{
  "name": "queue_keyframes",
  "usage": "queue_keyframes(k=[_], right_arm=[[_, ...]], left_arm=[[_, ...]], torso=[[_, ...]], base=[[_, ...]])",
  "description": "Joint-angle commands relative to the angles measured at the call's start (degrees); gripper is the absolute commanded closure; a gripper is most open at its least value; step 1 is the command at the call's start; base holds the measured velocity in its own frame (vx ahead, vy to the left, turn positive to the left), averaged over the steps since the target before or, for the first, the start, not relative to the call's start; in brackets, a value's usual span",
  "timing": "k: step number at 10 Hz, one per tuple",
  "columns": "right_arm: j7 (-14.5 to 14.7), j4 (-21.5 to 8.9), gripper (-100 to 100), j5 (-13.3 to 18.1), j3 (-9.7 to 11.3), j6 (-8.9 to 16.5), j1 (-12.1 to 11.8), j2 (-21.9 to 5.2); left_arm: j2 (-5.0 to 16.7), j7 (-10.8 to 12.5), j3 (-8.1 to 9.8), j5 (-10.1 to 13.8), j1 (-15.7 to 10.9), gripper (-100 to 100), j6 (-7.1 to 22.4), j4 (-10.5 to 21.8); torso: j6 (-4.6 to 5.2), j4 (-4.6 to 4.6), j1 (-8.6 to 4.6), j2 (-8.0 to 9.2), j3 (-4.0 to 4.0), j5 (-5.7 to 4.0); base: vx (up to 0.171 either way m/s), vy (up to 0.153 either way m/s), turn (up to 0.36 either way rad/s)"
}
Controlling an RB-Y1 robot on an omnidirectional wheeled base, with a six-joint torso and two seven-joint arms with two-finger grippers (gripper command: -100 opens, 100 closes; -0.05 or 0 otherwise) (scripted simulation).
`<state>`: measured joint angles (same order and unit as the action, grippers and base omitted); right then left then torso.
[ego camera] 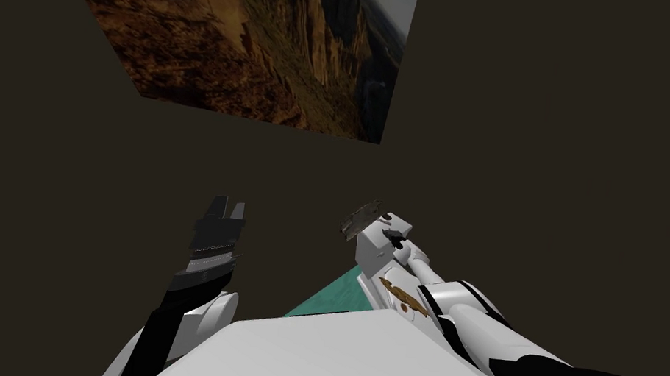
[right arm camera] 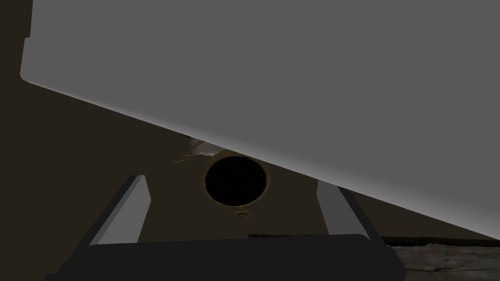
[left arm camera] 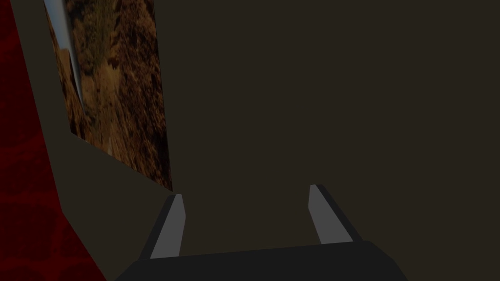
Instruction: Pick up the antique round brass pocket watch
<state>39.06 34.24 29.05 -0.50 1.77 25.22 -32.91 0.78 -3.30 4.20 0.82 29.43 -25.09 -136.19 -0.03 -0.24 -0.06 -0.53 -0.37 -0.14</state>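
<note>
The pocket watch is a round brass ring with a black middle, and a thin chain trails off it. It sits just past the tips of my right gripper, centred between the two fingers, which stand wide apart and touch nothing. A flat grey plane cuts across the watch's far rim. In the head view a brass-brown chained shape shows against my right forearm. My left gripper is raised at the left, open and empty.
A dark wall with a canyon picture stands close ahead. A teal surface shows low between my arms. A mottled strip lies below the grey plane beside my right gripper.
</note>
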Motion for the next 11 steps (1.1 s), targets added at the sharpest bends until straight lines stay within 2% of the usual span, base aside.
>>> queue_keyframes(k=[1,2,3,4,5,6,7,8,9,10,11], right_arm=[[2.4,-0.2,-100,-1.2,-0.1,-0.4,0.0,-0.1],[4.4,-0.3,-100,-3.6,-0.5,-2.1,-0.6,-0.8],[6.0,-0.3,-100,-5.2,-0.5,-2.1,-0.6,-0.8],[6.5,-0.3,-100,-5.2,-0.5,-2.1,-0.6,-0.8],[8.7,-0.5,-100,-7.8,-1.0,-3.7,-1.3,-1.6],[10.0,-0.5,-100,-9.2,-1.0,-3.7,-1.3,-1.6],[10.6,-0.5,-100,-9.2,-1.0,-3.7,-1.3,-1.6],[12.7,-0.6,-100,-11.9,-1.4,-5.4,-1.9,-2.3],[14.4,-0.6,-100,-13.2,-1.4,-5.4,-1.9,-2.3],[13.2,-1.2,-100,-12.1,-1.5,-5.4,-1.5,-2.1],[13.6,-1.1,100,-12.3,-1.5,-5.4,-1.5,-2.1]], left_arm=[[0.0,0.0,0.0,0.0,0.0,0,0.0,0.0],[0.0,0.0,0.0,0.0,0.0,0,0.0,0.0],[0.0,0.0,0.0,0.0,0.0,0,0.0,0.0],[0.0,0.0,0.0,0.0,0.0,0,0.0,0.0],[0.0,0.0,0.0,0.0,0.0,0,0.0,0.0],[0.0,0.0,0.0,0.0,0.0,0,0.0,0.0],[0.0,0.0,0.0,0.0,0.0,0,0.0,0.0],[0.0,0.0,0.0,0.0,0.0,0,0.0,0.0],[0.0,0.0,0.0,0.0,0.0,0,0.0,0.0],[0.0,0.0,-0.09,0.0,0.1,0,0.0,0.1],[0.0,0.0,-0.11,0.0,0.1,0,0.0,0.1]], torso=[[0.0,0.0,0.0,0.0,0.0,0.0],[0.0,0.01,-0.08,0.07,0.04,-0.02],[0.02,0.01,-0.06,0.05,0.03,-0.02],[0.01,0.01,-0.01,0.05,0.03,-0.01],[-0.01,0.02,-0.05,0.1,0.06,-0.01],[0.02,0.02,0.02,0.06,0.04,0.0],[0.0,0.01,0.03,0.03,0.02,0.0],[-0.01,0.02,-0.08,0.09,0.05,-0.02],[0.02,0.02,-0.04,0.07,0.04,-0.01],[0.02,0.06,0.05,-0.04,0.01,-0.05],[0.01,0.06,0.07,-0.08,-0.02,-0.06]], base=[[0.028,0.017,0.005],[0.043,0.032,-0.043],[0.043,0.046,-0.053],[0.024,0.03,-0.003],[0.044,0.054,-0.049],[0.052,0.054,-0.041],[0.026,0.018,0.0],[0.037,0.036,-0.059],[0.04,0.039,-0.032],[0.01,0.009,-0.003],[0.0,0.0,0.0]])
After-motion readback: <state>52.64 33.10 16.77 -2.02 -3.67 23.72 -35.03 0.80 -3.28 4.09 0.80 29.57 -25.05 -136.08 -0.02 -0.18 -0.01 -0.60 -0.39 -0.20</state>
